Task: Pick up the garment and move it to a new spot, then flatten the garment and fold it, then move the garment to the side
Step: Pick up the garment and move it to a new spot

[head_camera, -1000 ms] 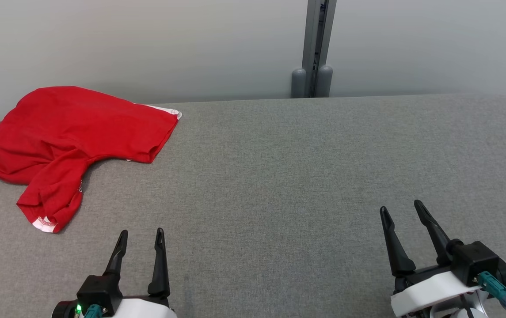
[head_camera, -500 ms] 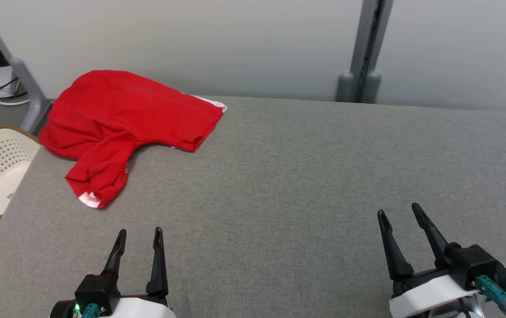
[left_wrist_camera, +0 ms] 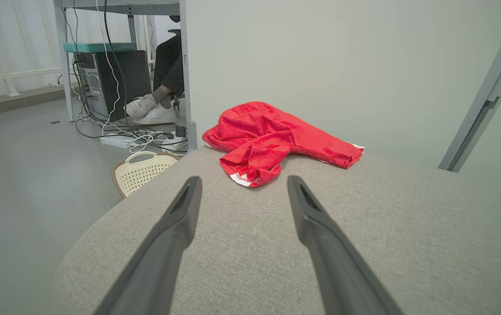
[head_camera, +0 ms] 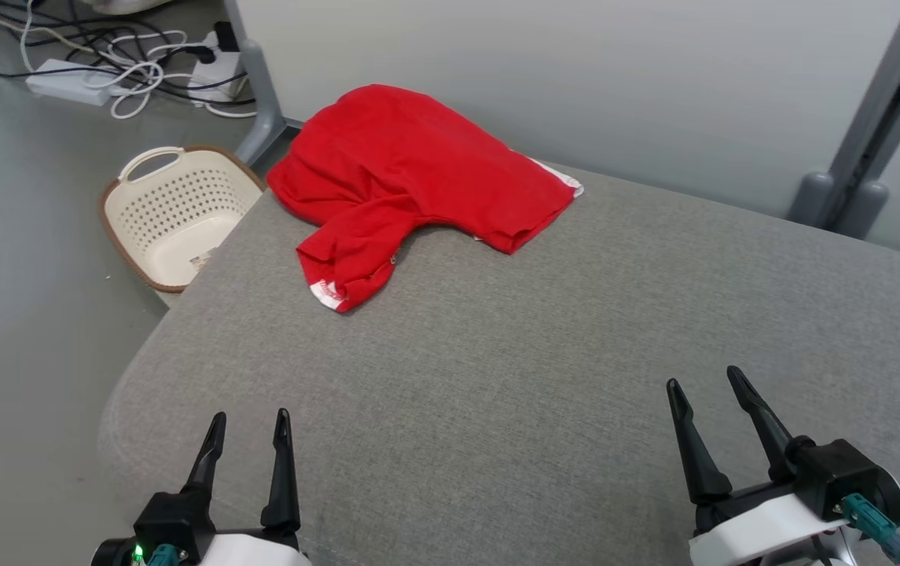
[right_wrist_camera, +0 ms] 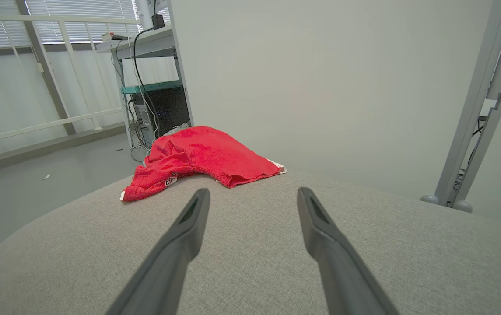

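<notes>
A crumpled red garment (head_camera: 410, 177) with white trim lies at the far left corner of the grey padded table (head_camera: 575, 354), partly over its edge. My left gripper (head_camera: 250, 420) hovers open at the near left, well short of the garment (left_wrist_camera: 272, 140). At the near right my right gripper (head_camera: 703, 382) is open too and holds nothing. The right wrist view shows the garment (right_wrist_camera: 197, 157) far ahead of the fingers.
A cream perforated basket (head_camera: 174, 212) stands on the floor left of the table corner. Cables and a power strip (head_camera: 72, 79) lie beyond it. A person's feet in white shoes (left_wrist_camera: 149, 111) rest under a desk. A grey post (head_camera: 858, 165) rises behind the table at right.
The head camera has swung left, so the garment now sits nearer the picture's middle and the basket and floor cables have come into view. Both grippers stay open and have swung left too.
</notes>
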{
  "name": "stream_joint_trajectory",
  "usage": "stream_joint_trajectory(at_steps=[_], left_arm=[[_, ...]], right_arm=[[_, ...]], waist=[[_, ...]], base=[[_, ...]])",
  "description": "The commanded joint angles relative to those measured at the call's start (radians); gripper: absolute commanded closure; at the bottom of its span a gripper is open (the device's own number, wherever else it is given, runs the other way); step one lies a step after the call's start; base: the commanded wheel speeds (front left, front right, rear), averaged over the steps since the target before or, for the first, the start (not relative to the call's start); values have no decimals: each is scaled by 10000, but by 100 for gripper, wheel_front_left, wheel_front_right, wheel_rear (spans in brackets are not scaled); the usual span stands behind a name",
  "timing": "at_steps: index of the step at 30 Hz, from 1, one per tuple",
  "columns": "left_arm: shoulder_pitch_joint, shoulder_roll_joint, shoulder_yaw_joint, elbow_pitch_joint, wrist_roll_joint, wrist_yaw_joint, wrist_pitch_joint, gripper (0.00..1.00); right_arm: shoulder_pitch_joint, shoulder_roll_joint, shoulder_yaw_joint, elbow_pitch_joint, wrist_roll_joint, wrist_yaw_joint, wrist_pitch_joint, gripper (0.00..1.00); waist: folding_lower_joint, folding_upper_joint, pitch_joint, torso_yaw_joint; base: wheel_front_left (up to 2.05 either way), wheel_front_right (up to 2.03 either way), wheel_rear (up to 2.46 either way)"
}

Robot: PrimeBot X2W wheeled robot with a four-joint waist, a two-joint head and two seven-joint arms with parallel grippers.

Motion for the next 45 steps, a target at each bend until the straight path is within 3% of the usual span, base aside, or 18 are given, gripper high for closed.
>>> stream_joint_trajectory(at_steps=[1,5,14,22,27,31,36,45], left_arm=[[95,36,1,-17,-26,-22,-21,0],[136,38,-55,-7,-51,-24,-21,0],[243,36,-134,-223,-253,137,-21,0],[-582,171,521,-186,-213,-243,-21,0],[-1991,744,1022,-35,-77,-731,-19,0],[-3609,1514,1312,403,-253,-1190,331,0],[-5696,2632,1417,1145,-415,-1827,1829,0],[-8068,3853,722,2986,-815,-2489,4190,0]], right_arm=[[67,-65,-19,-3,-38,17,-77,0],[64,-66,23,34,-44,17,-77,0],[-132,-67,162,22,-189,12,-77,0],[-149,-67,-139,-344,-577,11,-76,0],[-314,-65,-248,-511,-775,11,-77,0],[-473,-67,-256,-630,-937,11,-78,0],[-685,-65,-276,-719,-1213,11,-76,0],[-966,-62,-291,-866,-1656,11,-78,0]], waist=[[0,0,8,621],[0,0,3,962],[0,0,220,1048],[0,0,639,831],[0,0,988,343],[0,0,1307,-180],[0,0,1852,-890],[0,0,2702,-1743]], base=[[0,0,0],[0,0,0],[0,0,0],[0,0,0],[0,0,0],[0,0,0],[0,0,0],[0,0,0]])
